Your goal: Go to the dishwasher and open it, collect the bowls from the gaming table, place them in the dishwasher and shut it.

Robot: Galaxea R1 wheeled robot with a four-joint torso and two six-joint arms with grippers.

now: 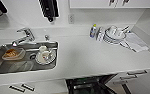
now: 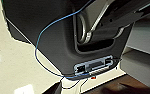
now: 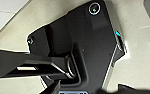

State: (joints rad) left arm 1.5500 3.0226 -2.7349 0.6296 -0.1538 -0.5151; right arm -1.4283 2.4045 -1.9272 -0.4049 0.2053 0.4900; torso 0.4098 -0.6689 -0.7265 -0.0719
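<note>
Dishwasher (image 1: 89, 86) open below counter (image 1: 91, 57)

The robot's dark plate (image 3: 91, 42) (a jointed bar (image 3: 28, 63) beside it) hangs over pale floor (image 3: 141, 62).

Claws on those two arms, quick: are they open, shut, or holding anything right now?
Left claw: cannot be told; the wrist view gives dark robot parts and floor.
Right claw: cannot be told either.

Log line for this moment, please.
location: kitchen counter | dishwasher: open below counter | sink: dishes inside | bowls: in drying rack
</note>
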